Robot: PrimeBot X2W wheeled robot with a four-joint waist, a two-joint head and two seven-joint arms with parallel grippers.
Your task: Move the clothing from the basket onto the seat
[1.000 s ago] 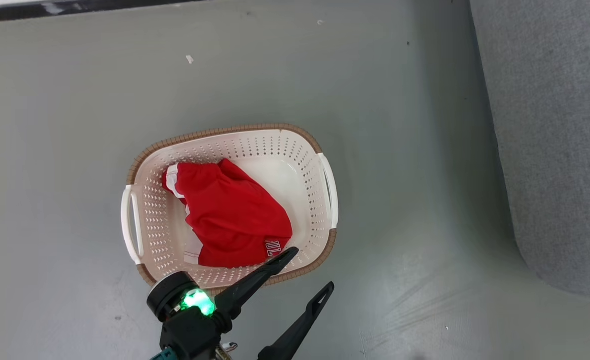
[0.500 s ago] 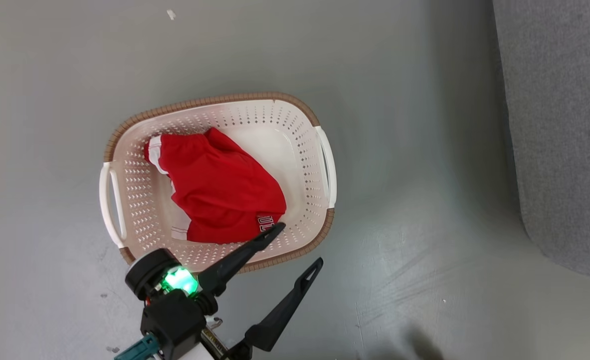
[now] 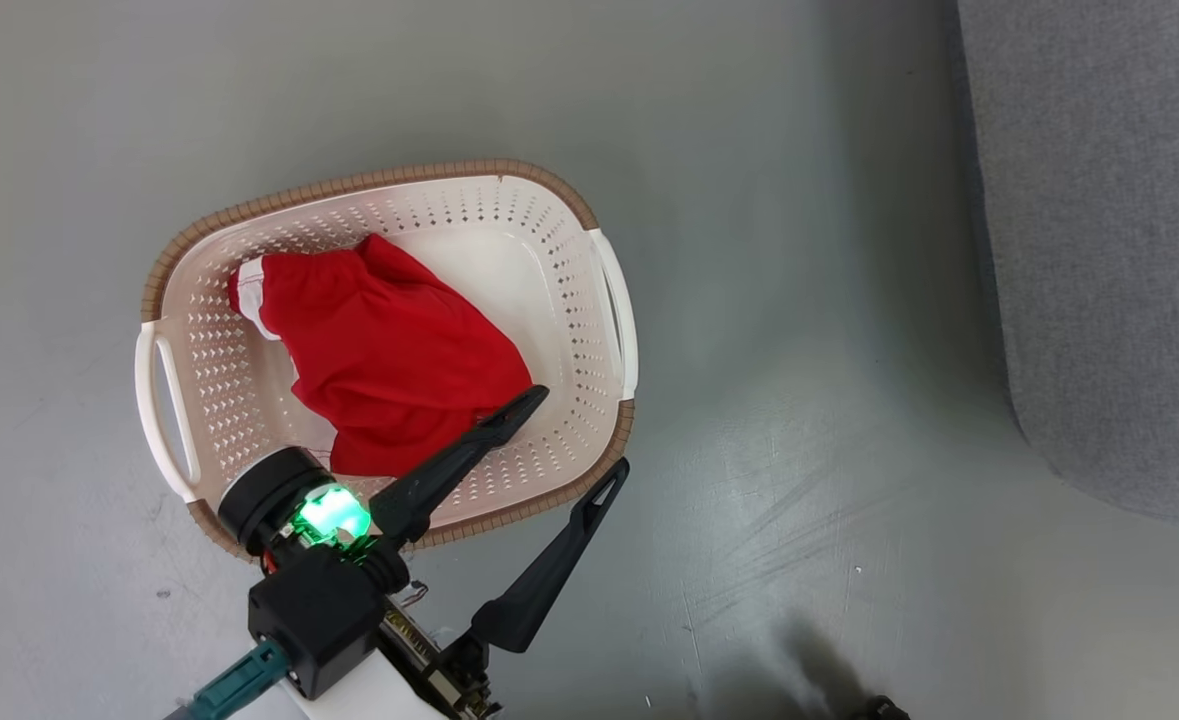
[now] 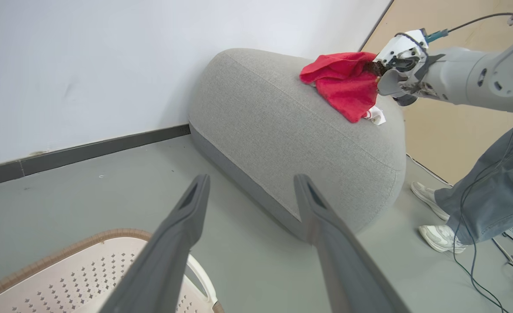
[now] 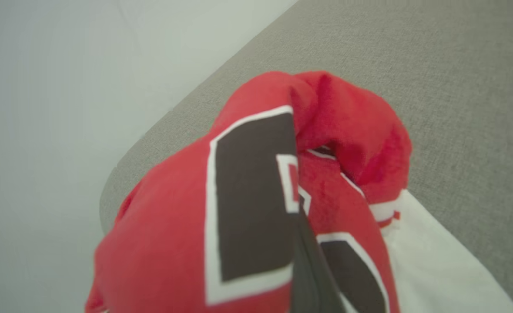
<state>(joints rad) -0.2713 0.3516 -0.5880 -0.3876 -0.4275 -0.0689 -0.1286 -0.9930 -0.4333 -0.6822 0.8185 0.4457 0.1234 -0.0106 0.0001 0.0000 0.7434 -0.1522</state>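
Note:
In the head view the cream basket [image 3: 369,185] stands on the grey floor with a red garment [image 3: 379,345] crumpled inside. My left gripper [image 3: 577,432] is open at the basket's near right corner, one finger over the garment's edge, the other outside the rim. Its wrist view has the open left gripper [image 4: 252,179] above the basket's corner [image 4: 65,278], pointing at the grey seat [image 4: 282,126]. There my right gripper [image 4: 376,71] is shut on a second red garment [image 4: 341,84] that drapes onto the seat top. Up close, that garment [image 5: 247,195] shows black-and-white lettering, bunched around a dark finger [image 5: 310,269].
The seat [image 3: 1099,250] takes up the head view's right side, with bare floor between it and the basket. A person's legs [image 4: 491,182] and white shoes [image 4: 439,237] stand beside the seat's far end, with cables on the floor. A white wall runs behind.
The head camera has shifted, so the basket sits further left and higher in the picture. My open left gripper now reaches a little further over the basket's near corner.

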